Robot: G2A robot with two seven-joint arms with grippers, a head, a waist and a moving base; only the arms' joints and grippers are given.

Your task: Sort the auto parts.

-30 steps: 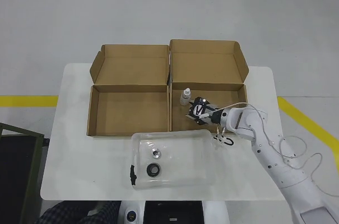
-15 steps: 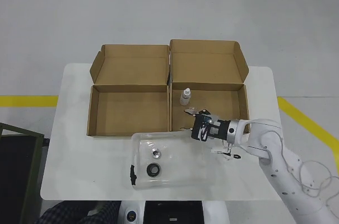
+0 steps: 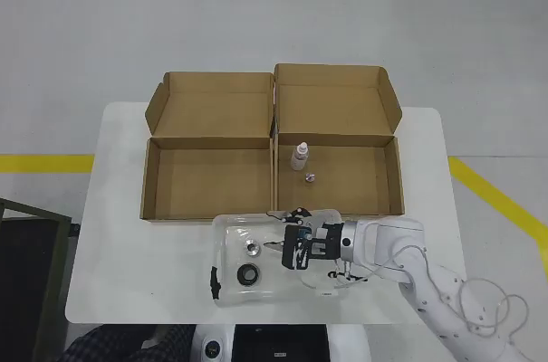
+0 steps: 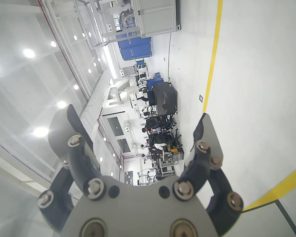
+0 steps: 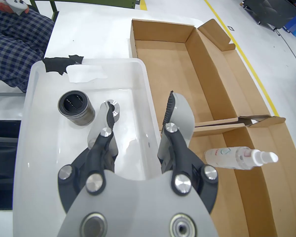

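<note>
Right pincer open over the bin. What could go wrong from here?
1. The small silver part lies close to the black cylinder; the right pincer closing there might nudge or catch both.
2. One finger looks near the rim of the clear bin and may snag it going down.
3. The part looks smooth and round, so it could slip out.

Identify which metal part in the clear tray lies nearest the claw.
The small silver bushing, beside the right claw; the dark linear bearing is farther.

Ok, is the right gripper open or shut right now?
Open. The right gripper hangs above the clear bin, jaws spread wide with nothing between them.
</note>
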